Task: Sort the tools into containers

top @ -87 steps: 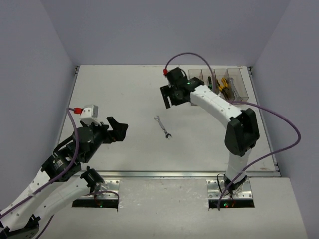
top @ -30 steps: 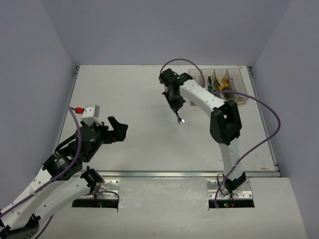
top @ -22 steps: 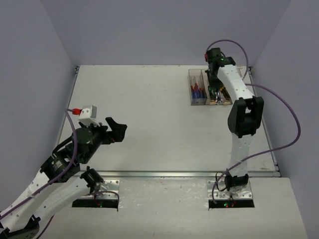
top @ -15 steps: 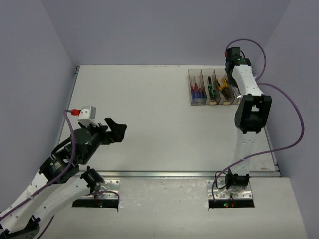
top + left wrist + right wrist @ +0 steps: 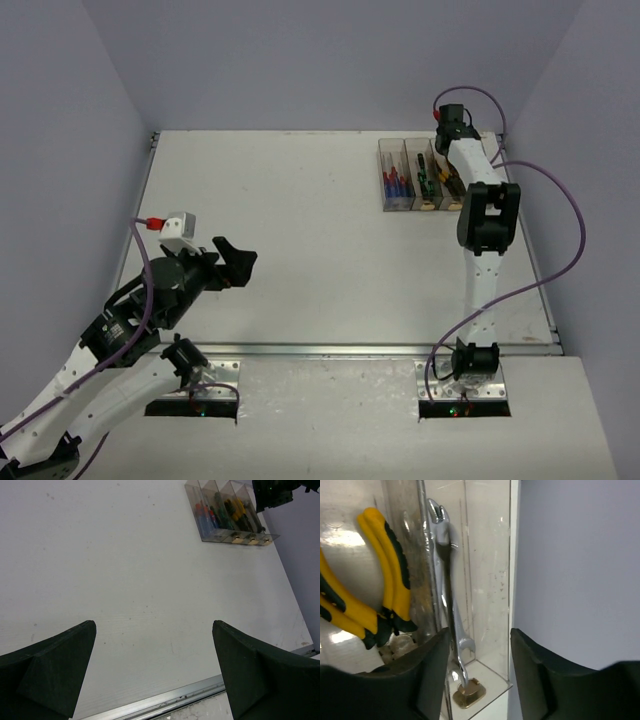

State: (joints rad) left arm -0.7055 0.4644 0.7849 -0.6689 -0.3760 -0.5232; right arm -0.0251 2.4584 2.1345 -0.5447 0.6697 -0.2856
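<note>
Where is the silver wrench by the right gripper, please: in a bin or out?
In: the wrench lies inside the end bin, next to the pliers.

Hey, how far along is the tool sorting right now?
Nearly finished. Screwdrivers, pliers and wrenches lie in the bins; no tool shows loose on the table. Both the right gripper and left gripper are open and empty. Only retreating seems left.
</note>
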